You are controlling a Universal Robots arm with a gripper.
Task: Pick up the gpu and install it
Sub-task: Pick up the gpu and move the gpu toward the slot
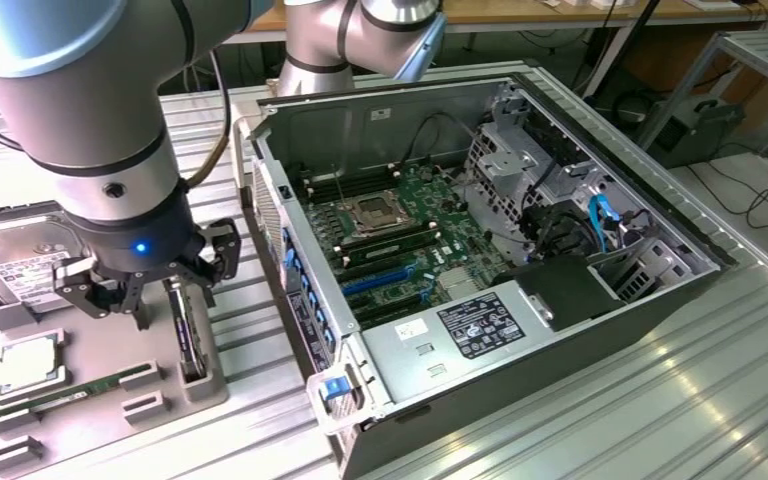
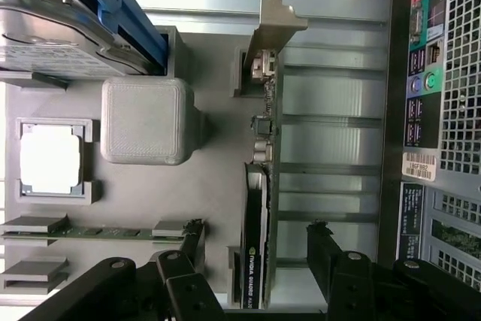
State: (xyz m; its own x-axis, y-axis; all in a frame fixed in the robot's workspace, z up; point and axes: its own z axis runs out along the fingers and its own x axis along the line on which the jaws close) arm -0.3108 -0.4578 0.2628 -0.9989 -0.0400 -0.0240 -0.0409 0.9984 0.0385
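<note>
Black gpu (image 2: 256,219), grey tray (image 2: 214,193)

Bright even light, glare on the ribbed silver metal tabletop (image 1: 704,400) beside the open black computer case (image 1: 344,140), interior softly shadowed

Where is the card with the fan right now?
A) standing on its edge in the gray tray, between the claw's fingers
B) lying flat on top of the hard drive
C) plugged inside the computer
A: the gpu stands on its edge in a slot of the gray tray, and the open claw has one finger on each side of it.
</note>
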